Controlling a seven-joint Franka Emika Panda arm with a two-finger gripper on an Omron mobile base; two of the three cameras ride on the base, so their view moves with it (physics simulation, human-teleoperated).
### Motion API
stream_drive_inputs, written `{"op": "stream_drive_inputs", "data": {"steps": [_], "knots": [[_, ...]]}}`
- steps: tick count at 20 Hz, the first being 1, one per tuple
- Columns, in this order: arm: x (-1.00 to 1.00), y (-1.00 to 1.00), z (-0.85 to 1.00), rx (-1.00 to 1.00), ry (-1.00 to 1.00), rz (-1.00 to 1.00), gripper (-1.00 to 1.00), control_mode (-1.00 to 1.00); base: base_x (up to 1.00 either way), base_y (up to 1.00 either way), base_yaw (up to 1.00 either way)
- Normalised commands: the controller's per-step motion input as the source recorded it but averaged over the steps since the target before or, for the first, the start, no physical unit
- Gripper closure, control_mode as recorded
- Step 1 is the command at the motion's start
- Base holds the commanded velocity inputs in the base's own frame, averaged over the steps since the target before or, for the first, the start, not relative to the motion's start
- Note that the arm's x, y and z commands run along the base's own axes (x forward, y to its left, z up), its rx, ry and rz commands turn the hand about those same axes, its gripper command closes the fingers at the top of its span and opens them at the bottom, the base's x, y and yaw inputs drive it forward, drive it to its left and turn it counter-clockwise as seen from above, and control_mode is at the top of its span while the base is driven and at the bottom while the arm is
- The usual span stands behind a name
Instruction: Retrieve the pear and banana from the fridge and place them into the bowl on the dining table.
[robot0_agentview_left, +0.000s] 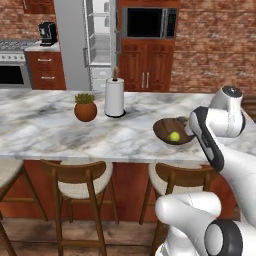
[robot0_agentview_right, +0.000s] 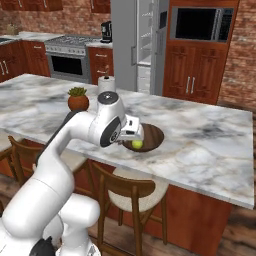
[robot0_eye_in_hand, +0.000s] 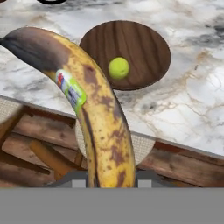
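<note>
One Fruit Placed, One in Transit: Drop Risks Near the Table Edge

Table (robot0_agentview_left: 60, 130): long marble top with stools below. From the hand view, the near edge lies between the carried fruit and its target, with a stool seat directly beneath. A release made this early would likely send the fruit onto the stool or the floor.

Fridge (robot0_agentview_left: 100, 40): stands open across the room, well apart from the work. No hazard noted here.

Bowl (robot0_eye_in_hand: 153, 39): shallow, dark wood, set near the table's front edge. Its low rim gives little margin; a long fruit landing across it could tip out.

Banana (robot0_eye_in_hand: 103, 131): long, brown-spotted, stickered, held at its lower end with most of its length projecting forward. The overhang could let it pivot or slip during travel.

Gripper (robot0_agentview_right: 141, 135): closed firmly on the banana, positioned at the bowl's near side in the right base view.

Pear (robot0_eye_in_hand: 118, 68): rests inside the bowl, off-centre. A banana dropped from height may knock it and set it rolling out.
</note>
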Motion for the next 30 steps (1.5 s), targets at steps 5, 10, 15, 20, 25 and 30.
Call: {"op": "stream_drive_inputs", "data": {"steps": [5, 10, 15, 20, 25, 30], "knots": [[0.18, -0.1, -0.08, 0.0, 0.07, -0.08, 1.0, -1.0, 0.0, 0.0, 0.0], [0.27, -0.04, 0.0, 0.0, 0.08, -0.02, 1.0, -1.0, 0.0, 0.0, 0.0], [0.37, -0.05, -0.01, 0.0, 0.07, 0.0, 1.0, -1.0, 0.0, 0.0, 0.0], [0.33, -0.05, -0.16, 0.0, 0.01, 0.0, 1.0, -1.0, 0.0, 0.0, 0.0], [0.37, -0.08, -0.31, 0.0, 0.0, 0.0, 1.0, -1.0, 0.0, 0.0, 0.0], [0.38, -0.1, -0.36, 0.0, 0.0, 0.0, 1.0, -1.0, 0.0, 0.0, 0.0]]}}
